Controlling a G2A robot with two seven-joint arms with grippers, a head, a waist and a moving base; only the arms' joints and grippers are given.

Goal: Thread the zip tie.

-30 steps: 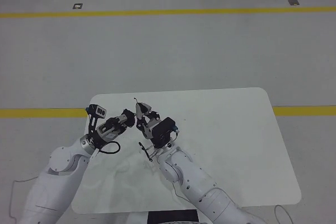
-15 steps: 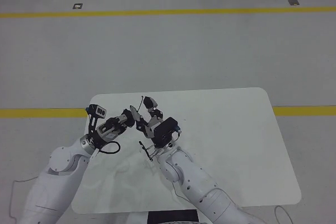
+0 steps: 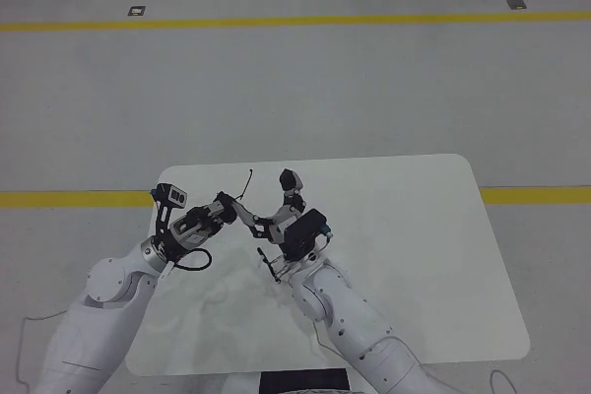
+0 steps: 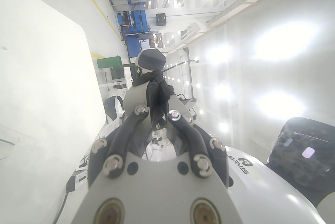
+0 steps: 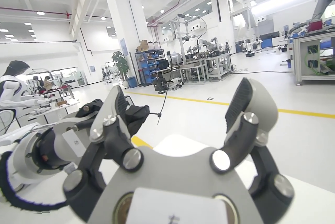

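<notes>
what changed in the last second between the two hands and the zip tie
The right hand has opened, apparently letting go of the zip tie, and drawn back to the robot's right, away from the left hand. The left hand stayed where it was, shut on the zip tie, whose free end sticks out past its fingers.

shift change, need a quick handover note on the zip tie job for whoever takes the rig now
Left end effector: shut on the zip tie, above the table, strap sticking up.
Right end effector: open, empty, apart from the tie.
Done: tie picked up; threading cannot be told.
To do: check the head; if unthreaded, likely regrasp the tail and feed it.
</notes>
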